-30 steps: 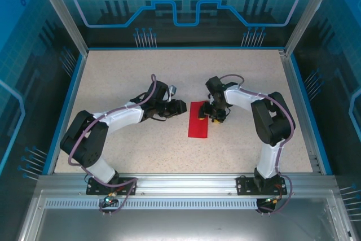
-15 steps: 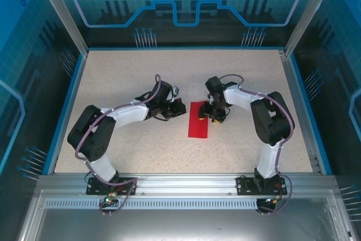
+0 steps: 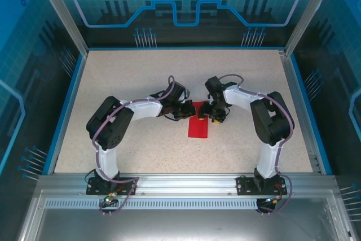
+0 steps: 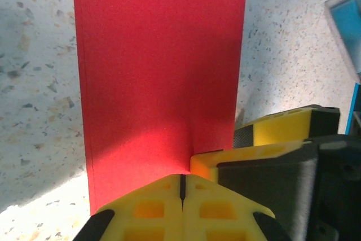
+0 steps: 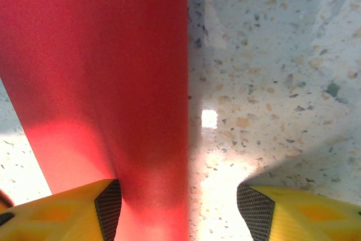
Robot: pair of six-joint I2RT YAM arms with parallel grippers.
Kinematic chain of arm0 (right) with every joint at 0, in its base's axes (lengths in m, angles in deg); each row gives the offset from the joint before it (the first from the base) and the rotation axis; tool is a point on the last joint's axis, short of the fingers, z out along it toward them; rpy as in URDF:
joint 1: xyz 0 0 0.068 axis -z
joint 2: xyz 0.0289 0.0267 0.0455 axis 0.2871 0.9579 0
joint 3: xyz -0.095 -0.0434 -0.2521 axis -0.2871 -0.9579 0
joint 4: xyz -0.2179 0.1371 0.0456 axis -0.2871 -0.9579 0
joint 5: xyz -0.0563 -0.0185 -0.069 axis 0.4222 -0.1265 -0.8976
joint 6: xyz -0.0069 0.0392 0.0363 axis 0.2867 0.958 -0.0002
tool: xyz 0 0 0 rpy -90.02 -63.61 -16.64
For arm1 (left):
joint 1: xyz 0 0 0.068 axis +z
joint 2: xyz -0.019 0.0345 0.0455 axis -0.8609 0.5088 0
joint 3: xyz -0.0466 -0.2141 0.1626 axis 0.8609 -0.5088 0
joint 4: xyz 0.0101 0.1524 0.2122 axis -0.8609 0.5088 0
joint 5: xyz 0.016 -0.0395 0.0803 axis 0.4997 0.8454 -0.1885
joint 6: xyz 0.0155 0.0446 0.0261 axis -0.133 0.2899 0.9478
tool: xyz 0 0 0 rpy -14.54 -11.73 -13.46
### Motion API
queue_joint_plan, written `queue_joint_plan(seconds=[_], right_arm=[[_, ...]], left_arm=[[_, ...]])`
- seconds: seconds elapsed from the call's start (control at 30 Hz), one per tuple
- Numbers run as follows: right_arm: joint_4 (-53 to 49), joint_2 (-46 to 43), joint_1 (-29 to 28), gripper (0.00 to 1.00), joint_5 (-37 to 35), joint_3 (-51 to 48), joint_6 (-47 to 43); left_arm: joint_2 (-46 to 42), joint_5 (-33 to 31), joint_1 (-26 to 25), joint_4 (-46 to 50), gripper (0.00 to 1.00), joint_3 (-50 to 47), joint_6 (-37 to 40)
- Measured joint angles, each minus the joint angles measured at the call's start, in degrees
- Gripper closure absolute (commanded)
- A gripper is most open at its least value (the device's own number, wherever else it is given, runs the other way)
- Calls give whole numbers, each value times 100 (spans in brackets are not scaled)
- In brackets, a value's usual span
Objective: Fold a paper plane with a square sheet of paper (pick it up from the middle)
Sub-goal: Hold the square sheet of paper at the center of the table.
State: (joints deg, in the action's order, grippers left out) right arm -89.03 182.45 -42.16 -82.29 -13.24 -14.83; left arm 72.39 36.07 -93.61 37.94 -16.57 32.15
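The red sheet of paper lies on the speckled table as a narrow upright rectangle, with two layers showing along its left edge. My left gripper is shut, its joined yellow tips resting over the sheet's upper left part with nothing between them. My right gripper stands open across the paper's right edge. In the right wrist view the paper runs under the right gripper: one pad sits on the red sheet, the other over bare table. A right finger is close beside my left tips.
A blue rim borders the table on the left, right and back. An aluminium frame rail with both arm bases runs along the near edge. Bare speckled tabletop spreads out all round the paper.
The left arm has swung right, its gripper closing on the way and arriving on the paper's upper left. The right arm and the paper have not moved.
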Motion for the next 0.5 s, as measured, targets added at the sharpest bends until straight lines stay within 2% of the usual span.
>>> queue_joint_plan(seconds=[0.5], right_arm=[[-26,15,-11,36,-20,24,20]], left_arm=[[323,-114,-96,90,100,111,-142]])
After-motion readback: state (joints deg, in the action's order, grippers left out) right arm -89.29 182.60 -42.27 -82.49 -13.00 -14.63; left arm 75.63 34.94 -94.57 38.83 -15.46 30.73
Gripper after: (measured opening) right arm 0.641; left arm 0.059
